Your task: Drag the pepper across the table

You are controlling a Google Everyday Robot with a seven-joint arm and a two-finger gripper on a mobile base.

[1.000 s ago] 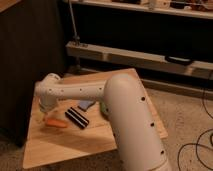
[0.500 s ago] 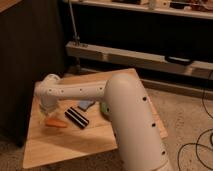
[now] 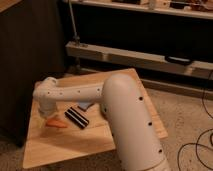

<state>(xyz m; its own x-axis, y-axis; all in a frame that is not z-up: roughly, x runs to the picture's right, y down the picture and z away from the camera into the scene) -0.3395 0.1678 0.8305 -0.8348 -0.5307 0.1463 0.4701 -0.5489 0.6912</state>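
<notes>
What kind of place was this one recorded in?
Probably a lab or workshop: metal shelving, loose cables on speckled floor. The claw hangs by the pepper on a low table.

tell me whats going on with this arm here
A white robot arm reaches over the small light-wood table. Its end effector is down at the left of the view, right beside the small orange-red tapered pepper, which lies flat on the wood next to a black striped block.

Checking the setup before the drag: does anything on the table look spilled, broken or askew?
Nothing stands out. The pepper lies flat on the table beside the black striped block, and the gripper is low, right next to the pepper.
</notes>
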